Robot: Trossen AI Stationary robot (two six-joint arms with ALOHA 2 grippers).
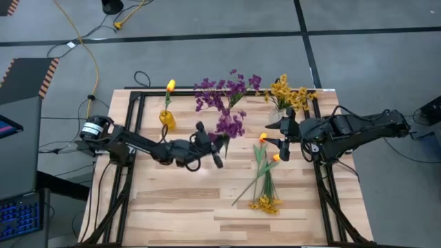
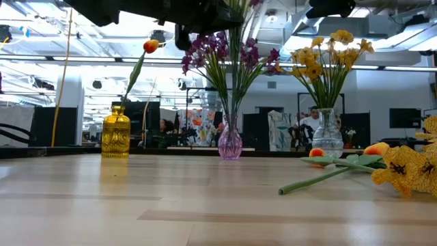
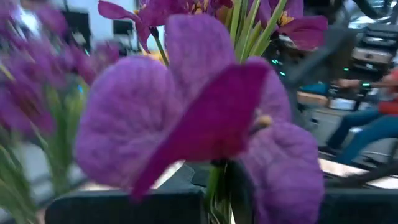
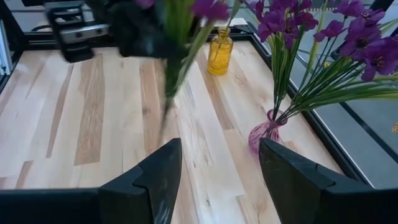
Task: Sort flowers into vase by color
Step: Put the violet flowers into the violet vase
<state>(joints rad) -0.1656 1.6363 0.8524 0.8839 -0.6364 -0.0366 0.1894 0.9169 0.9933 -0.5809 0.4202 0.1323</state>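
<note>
- Above the counter (image 1: 207, 207), left tool (image 1: 219, 146) is clamped on a purple sprig (image 1: 231, 125), just beside the purple vase (image 2: 230, 145).
- Right tool (image 1: 281, 141) waits with fingers apart.

Three vases stand along the far side of the table (image 1: 179, 207): one yellow vase (image 1: 167, 120), one purple vase (image 2: 230, 144) and one clear vase (image 2: 327, 140). The yellow vase holds one orange bud (image 1: 170, 86). Near the clear vase, two orange buds (image 1: 262, 137) and one yellow sprig (image 1: 266, 203) lie on the table.
</note>
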